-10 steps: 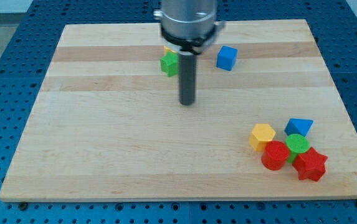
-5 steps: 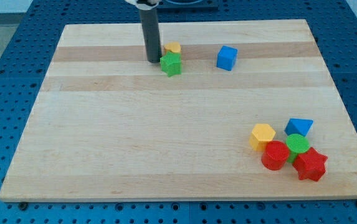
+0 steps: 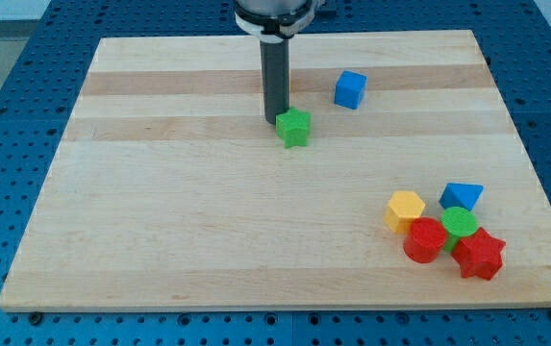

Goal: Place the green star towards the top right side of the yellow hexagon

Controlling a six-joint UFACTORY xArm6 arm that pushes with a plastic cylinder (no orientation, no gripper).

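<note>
The green star (image 3: 295,127) lies on the wooden board (image 3: 160,211), above the middle. My tip (image 3: 275,119) rests on the board right against the star's upper left side. The yellow hexagon (image 3: 405,209) sits far off at the lower right, at the left end of a cluster of blocks. The star is well up and to the left of the hexagon.
A blue cube (image 3: 350,89) stands to the upper right of the star. Beside the hexagon are a blue triangle (image 3: 462,195), a green cylinder (image 3: 461,223), a red cylinder (image 3: 425,240) and a red star (image 3: 478,254). My rod hides most of a small yellow block behind it.
My tip went from below the star round to its upper left, then pushed the green star down and to the right. The yellow block it was beside is now behind my rod.
</note>
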